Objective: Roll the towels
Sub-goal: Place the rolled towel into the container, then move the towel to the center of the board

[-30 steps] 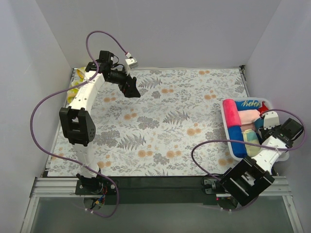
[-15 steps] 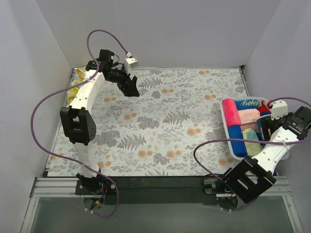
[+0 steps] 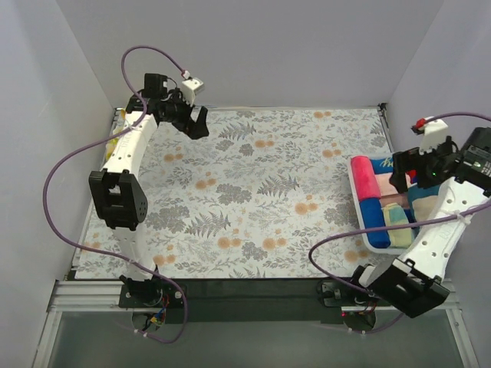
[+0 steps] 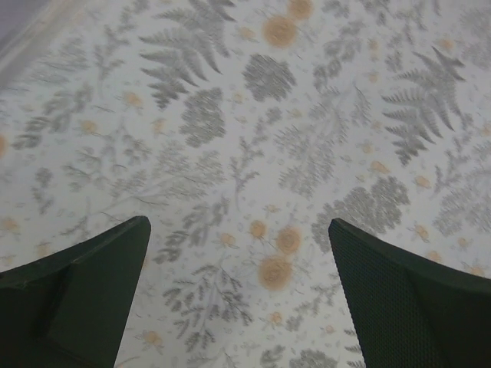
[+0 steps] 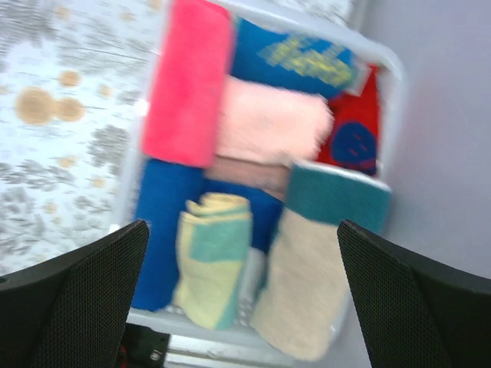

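Hovering with the right gripper [image 3: 400, 172] spread wide and empty above the towels [image 5: 265, 126], rolled and packed in the basket [image 3: 374, 247] at the right. Holding the left gripper [image 4: 238, 299] equally wide, empty, over the floral cloth [image 4: 253, 153] far left. Could snag or unravel a neighbouring roll on descent, given the tight packing

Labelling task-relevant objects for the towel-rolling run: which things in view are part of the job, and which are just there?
Job:
- coral roll, pink roll, blue roll, yellow-teal roll and beige-teal roll, all in the basket
- yellow cloth at the far-left table edge, partly hidden

Just there:
- white basket
- floral table covering
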